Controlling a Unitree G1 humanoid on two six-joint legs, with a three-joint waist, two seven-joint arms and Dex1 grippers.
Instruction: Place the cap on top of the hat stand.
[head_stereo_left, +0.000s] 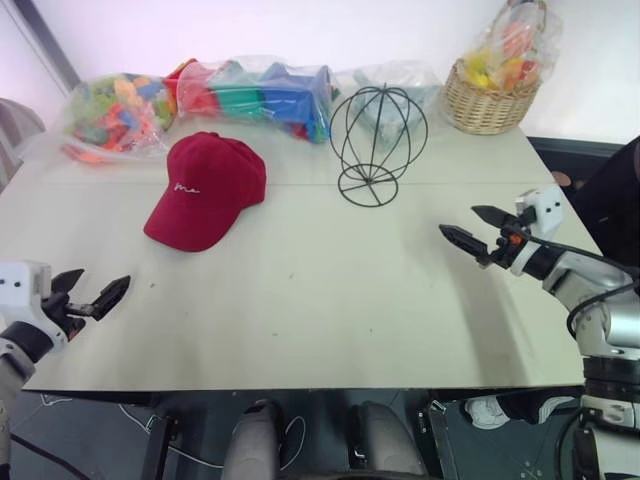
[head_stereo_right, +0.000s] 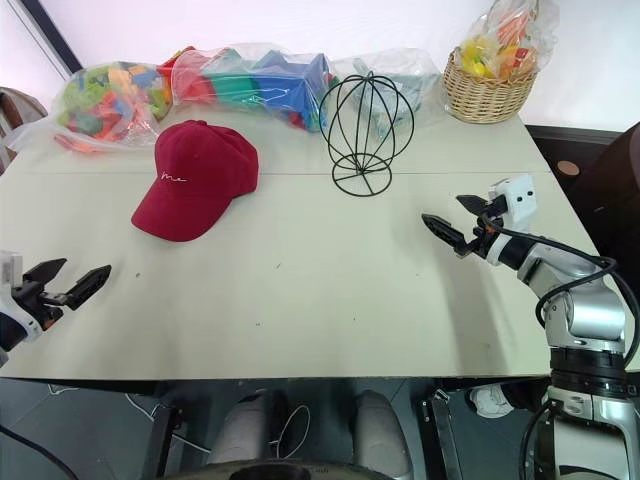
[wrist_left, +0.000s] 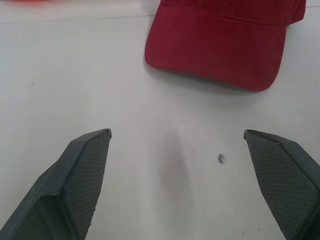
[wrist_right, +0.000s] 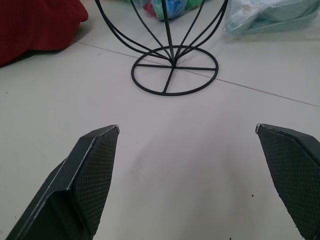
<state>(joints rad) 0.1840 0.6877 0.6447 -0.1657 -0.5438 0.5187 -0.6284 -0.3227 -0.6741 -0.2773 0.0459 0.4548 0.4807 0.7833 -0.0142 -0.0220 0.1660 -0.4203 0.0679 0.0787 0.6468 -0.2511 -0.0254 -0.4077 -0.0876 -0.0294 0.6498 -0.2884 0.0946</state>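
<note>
The dark red cap (head_stereo_left: 205, 187) lies brim-forward on the white table (head_stereo_left: 300, 300), left of centre, with white script on its front. To its right stands the black wire hat stand (head_stereo_left: 377, 138), bare on top, its ring base (wrist_right: 174, 69) on the table. My left gripper (head_stereo_left: 92, 291) hovers open near the table's front left corner, well short of the cap's brim (wrist_left: 220, 55). Near the right edge my right gripper (head_stereo_left: 478, 229) is open too, pointing toward the stand's base with nothing between its fingers.
Clear bags of colourful toys (head_stereo_left: 120, 105) line the table's back edge behind the cap and stand. A woven wicker basket (head_stereo_left: 488, 95) holding wrapped items sits at the back right corner. A small dark speck (wrist_left: 220, 158) marks the table ahead of the left gripper.
</note>
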